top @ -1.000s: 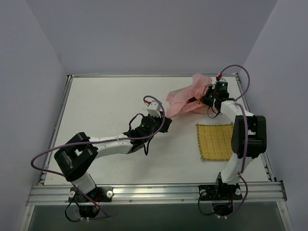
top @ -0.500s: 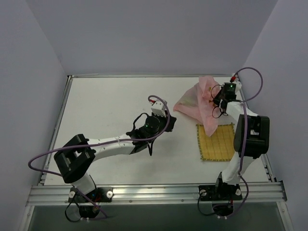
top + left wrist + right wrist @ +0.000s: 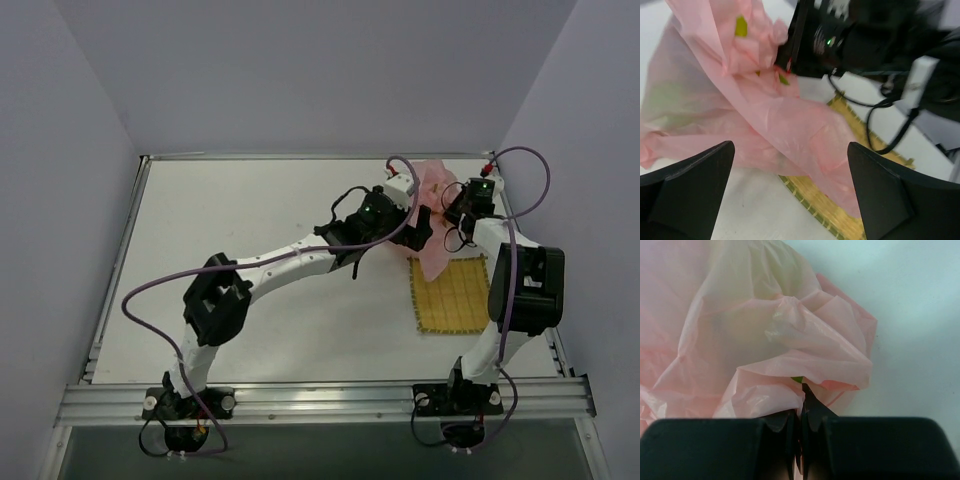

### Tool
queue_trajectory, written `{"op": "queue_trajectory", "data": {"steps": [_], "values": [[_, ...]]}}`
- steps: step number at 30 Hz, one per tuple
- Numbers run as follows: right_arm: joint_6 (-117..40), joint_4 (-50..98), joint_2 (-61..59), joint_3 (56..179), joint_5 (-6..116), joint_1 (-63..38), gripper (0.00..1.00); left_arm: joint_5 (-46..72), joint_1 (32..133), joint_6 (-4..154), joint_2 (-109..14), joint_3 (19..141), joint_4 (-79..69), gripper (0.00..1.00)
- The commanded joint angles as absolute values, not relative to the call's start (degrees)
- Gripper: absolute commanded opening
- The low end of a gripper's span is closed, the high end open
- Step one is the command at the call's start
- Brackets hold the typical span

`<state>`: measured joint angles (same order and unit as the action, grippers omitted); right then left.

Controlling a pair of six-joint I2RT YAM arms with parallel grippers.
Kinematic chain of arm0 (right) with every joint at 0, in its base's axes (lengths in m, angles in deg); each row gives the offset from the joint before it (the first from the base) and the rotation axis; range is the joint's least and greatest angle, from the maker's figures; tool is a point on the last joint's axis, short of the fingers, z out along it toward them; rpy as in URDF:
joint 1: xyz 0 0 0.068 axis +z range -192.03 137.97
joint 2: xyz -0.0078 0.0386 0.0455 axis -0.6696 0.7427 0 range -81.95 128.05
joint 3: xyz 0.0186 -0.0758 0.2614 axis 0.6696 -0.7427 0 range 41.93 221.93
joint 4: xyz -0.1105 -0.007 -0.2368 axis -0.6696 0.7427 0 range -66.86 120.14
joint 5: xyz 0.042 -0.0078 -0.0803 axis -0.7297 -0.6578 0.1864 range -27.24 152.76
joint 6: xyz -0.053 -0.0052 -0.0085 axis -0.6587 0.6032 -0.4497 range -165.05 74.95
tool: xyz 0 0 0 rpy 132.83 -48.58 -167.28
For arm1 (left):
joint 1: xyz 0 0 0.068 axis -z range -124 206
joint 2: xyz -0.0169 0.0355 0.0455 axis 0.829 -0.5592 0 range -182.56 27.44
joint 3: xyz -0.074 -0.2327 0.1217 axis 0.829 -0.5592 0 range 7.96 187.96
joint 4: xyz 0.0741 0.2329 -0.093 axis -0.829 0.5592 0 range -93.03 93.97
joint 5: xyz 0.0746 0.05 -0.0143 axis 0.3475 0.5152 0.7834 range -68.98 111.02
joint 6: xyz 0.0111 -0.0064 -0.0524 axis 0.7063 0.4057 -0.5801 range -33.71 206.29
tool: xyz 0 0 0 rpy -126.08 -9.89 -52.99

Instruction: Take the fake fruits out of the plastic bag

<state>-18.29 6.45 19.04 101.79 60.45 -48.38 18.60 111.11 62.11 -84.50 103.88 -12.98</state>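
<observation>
Right claw (image 3: 801, 401) on crinkly pink bag (image 3: 765, 335)

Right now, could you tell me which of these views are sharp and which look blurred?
Top external view: evenly lit and sharp, soft shadows only. Left wrist view: the plastic bag looks slightly smeared; the left gripper, open, is dark and soft-edged. Right wrist view: bag folds crisp; the right gripper pinching them is a blurred black mass.
</observation>
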Motion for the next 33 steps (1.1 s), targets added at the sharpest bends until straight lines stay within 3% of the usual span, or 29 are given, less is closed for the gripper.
{"op": "queue_trajectory", "data": {"steps": [1, 10, 12, 13, 14, 16, 26, 33], "values": [[-17.7, 4.7, 15.6, 101.0, 57.7, -49.2, 0.00, 14.3, 110.5, 62.2, -90.8, 111.1, -4.6, 0.94], [-16.7, 4.7, 11.8, 99.2, 54.9, -50.3, 0.00, 14.4, 107.9, 58.5, -101.7, 120.7, -6.8, 0.96], [-16.7, 4.7, 10.7, 98.4, 56.0, -50.4, 0.00, 15.7, 106.7, 57.4, -103.4, 120.9, -9.1, 0.78], [-16.7, 4.7, 10.4, 97.4, 56.5, -50.7, 0.00, 15.8, 106.0, 56.2, -103.3, 119.2, -14.9, 0.62], [-16.6, 4.7, 10.4, 97.0, 57.2, -51.0, 0.00, 15.7, 104.4, 53.1, -102.2, 115.2, -18.3, 0.28], [-15.8, 4.7, 10.8, 95.8, 58.1, -52.5, 0.00, 15.6, 102.8, 50.4, -100.2, 110.6, -26.2, 0.04], [-15.3, 4.2, 15.2, 97.7, 59.4, -54.3, 0.01, 16.8, 98.3, 45.3, -83.8, 82.8, -43.7, 0.02], [-14.7, 5.1, 20.5, 102.6, 57.3, -53.2, 0.08, 15.0, 99.7, 36.5, -81.5, 68.5, -54.7, 0.02]]}}
